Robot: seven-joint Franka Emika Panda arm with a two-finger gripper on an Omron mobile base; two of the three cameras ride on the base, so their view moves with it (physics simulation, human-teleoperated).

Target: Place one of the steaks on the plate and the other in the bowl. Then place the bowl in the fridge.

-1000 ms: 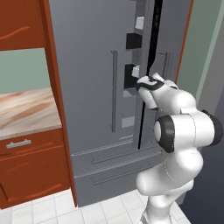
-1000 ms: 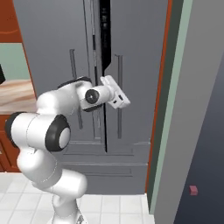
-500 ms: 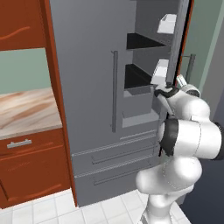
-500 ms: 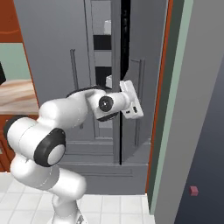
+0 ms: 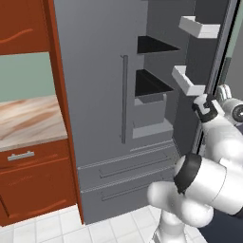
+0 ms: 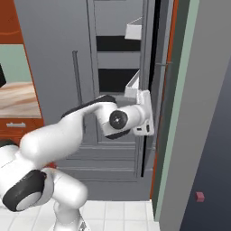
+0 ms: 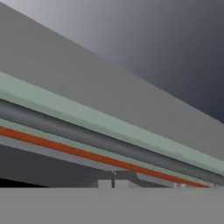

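Observation:
The fridge (image 5: 95, 95) stands right in front of me, tall and grey, with its left door shut and its right door (image 5: 209, 61) swung wide open. White door bins (image 5: 187, 80) line the inside of the open door. Dark shelves (image 5: 152, 85) show within. My gripper (image 5: 201, 102) sits at the open door's edge, shut with nothing in it. In the right base view the gripper (image 6: 151, 118) points at the door (image 6: 151, 67), seen edge-on. The steaks, the plate and the bowl are out of view.
A marbled counter (image 5: 23, 118) over red-brown cabinets (image 5: 28, 175) lies left of the fridge. Two fridge drawers (image 5: 128, 171) run along the bottom. A grey-green wall (image 6: 198, 113) stands close on the right, just past the open door.
The fridge's right door has swung from a narrow gap to wide open. My arm followed it to the right, and the jaws have closed.

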